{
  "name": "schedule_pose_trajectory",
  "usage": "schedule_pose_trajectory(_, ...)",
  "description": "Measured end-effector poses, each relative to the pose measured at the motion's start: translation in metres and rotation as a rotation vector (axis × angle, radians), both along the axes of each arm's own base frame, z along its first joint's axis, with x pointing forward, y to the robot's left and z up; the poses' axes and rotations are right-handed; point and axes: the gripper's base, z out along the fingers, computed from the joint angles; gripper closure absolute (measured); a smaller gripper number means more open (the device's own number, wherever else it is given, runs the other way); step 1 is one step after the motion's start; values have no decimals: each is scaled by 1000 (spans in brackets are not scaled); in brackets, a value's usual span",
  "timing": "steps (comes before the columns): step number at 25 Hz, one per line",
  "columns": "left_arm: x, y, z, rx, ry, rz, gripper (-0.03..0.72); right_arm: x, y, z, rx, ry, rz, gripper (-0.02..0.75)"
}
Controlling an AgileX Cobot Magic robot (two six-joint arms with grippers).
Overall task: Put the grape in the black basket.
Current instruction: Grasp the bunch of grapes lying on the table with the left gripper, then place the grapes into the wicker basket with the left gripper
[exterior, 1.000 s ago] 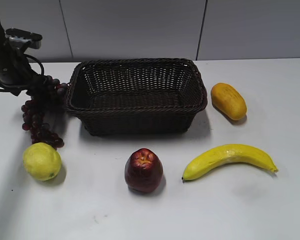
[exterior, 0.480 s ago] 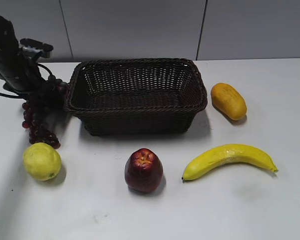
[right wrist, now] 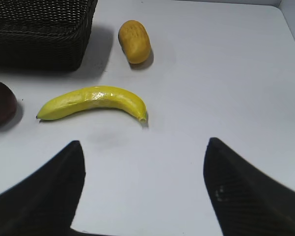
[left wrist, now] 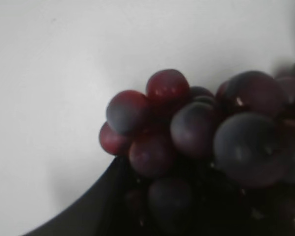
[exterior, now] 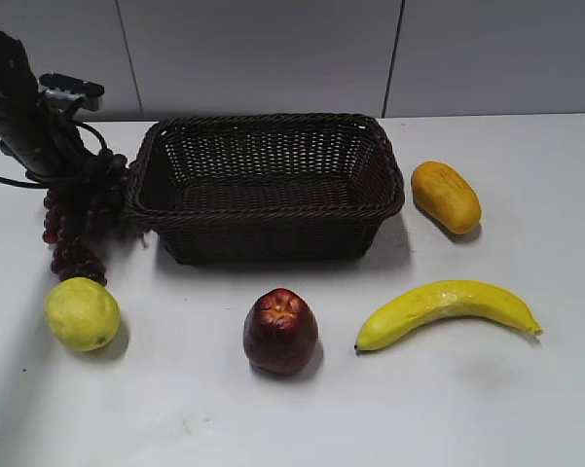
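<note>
Grapes hang clamped in the left end effector beside the basket; right end effector gapes apart.

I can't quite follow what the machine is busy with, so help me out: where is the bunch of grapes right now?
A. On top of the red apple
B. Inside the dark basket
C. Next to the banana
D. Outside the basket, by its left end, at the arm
D: the grape hangs at the left gripper, beside the black basket, which has nothing in it.
</note>
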Motion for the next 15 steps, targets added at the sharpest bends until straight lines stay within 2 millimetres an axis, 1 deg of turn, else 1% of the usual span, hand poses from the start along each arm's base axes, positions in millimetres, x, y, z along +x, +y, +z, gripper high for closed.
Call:
schedule_pose_trajectory(4,-1,0,1,-2,5,7,470,0,0,0,0,0,0,166)
schedule_pose_trajectory(5,-1,0,4,-2,7,13,472,0,0,0,0,0,0,166)
schedule_pose_trajectory(7,-4,2,19,6,-8,22,480,0,0,0,0,0,0,166)
schedule_pose_trajectory(8,-5,2,28,9,-22,24,480,0,0,0,0,0,0,166)
schedule_pose_trajectory(10,-8,3,51,7,-68,29,485,0,0,0,0,0,0,166)
schedule_pose_trajectory(13,-15,4,94,-3,-165,30,494,0,0,0,0,0,0,166)
schedule_pose_trajectory(14,-20,4,113,-10,-213,29,494,0,0,0,0,0,0,166)
schedule_pose_trajectory(15,-24,4,127,-15,-250,29,494,0,0,0,0,0,0,166)
